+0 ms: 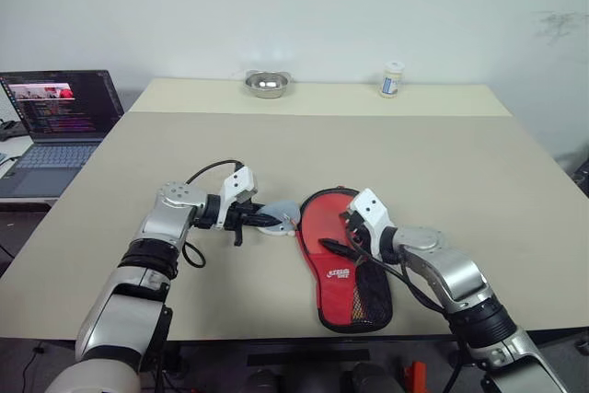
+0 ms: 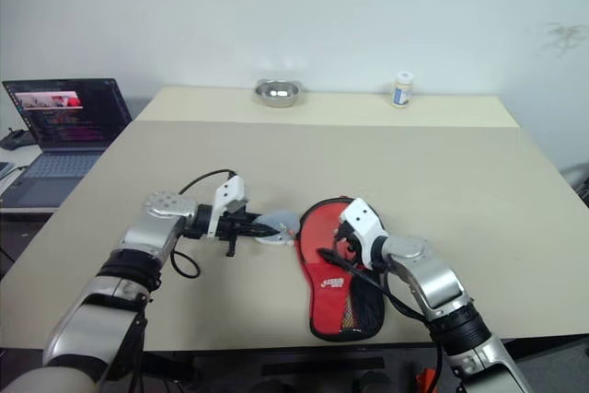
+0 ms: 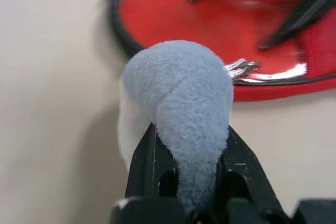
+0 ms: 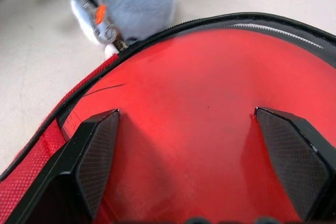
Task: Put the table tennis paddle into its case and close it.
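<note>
At the far left a laptop [image 1: 57, 126] sits open beside the table [image 1: 276, 149], well apart from the work.

The left gripper [image 1: 267, 220] is clenched on a grey plush tag [image 3: 181, 98], a soft charm hung by a metal ring [image 3: 242, 67] on the zip of the case [image 1: 342, 260]. The left wrist view shows both black fingers [image 3: 149, 163] pinching the plush, with the ring and the case's black edge just past the fingertips.

Just beyond that gripper, to its right, the case lies flat, red face up, its round end nearest the plush and its mesh-patched handle end toward the table's near edge. The paddle [image 4: 210, 108] lies inside it: the right wrist view shows a smooth red rubber face framed by open zip teeth and black edging. Its handle cannot be made out.

The right gripper [image 1: 348, 230] hovers spread wide over the round part of the case, its fingers [image 4: 94, 150] straddling the red face, grasping nothing. Whether the tips press down, I cannot tell.

So the paddle looks to be in, and closing is the step in hand. Next, I judge, the left gripper must draw the plush along the case's rim so the slider follows the curve, while the right steadies the case against sliding.

Far behind both grippers stand a metal bowl [image 1: 268, 84] and a small white jar [image 1: 392, 79].
</note>
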